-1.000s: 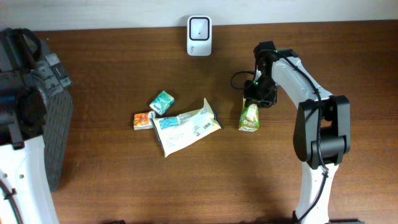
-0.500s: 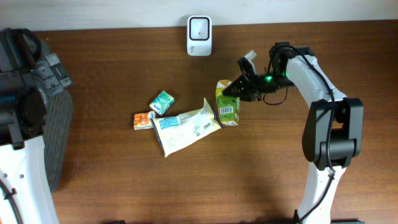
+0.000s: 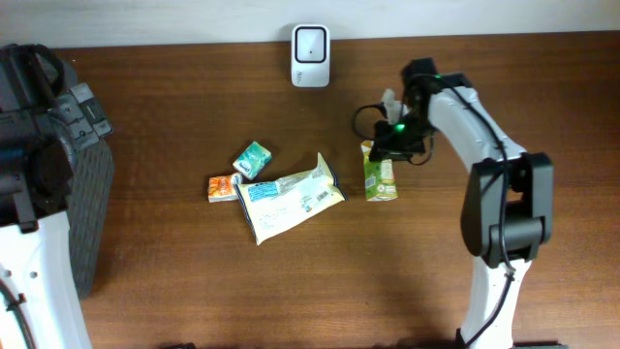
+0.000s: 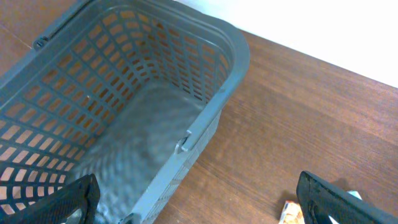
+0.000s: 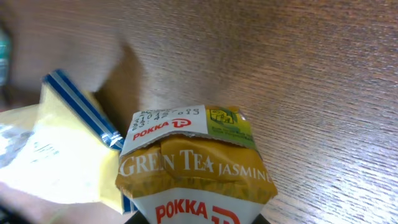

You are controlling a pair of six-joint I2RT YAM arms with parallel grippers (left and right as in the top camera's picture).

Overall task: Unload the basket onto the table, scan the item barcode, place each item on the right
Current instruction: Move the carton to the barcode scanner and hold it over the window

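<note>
Green and yellow, the tea carton (image 3: 380, 179) sits just below the right gripper (image 3: 385, 152), its top pinched between the jaws.

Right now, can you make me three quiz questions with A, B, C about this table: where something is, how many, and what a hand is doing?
1. Where is the white scanner?
A. at the far edge of the table
B. in the basket
C. on the floor

2. How many packs lie left of the tea carton?
A. one
B. three
C. five

3. What is the right hand doing?
A. hanging open over nothing
B. gripping the tea carton
C. gripping the scanner

Answers:
1. A, it stands by the wall side, alone.
2. B, a teal pack, an orange pack and a big yellow pack.
3. B, its wrist view shows the carton right at its fingers.
</note>
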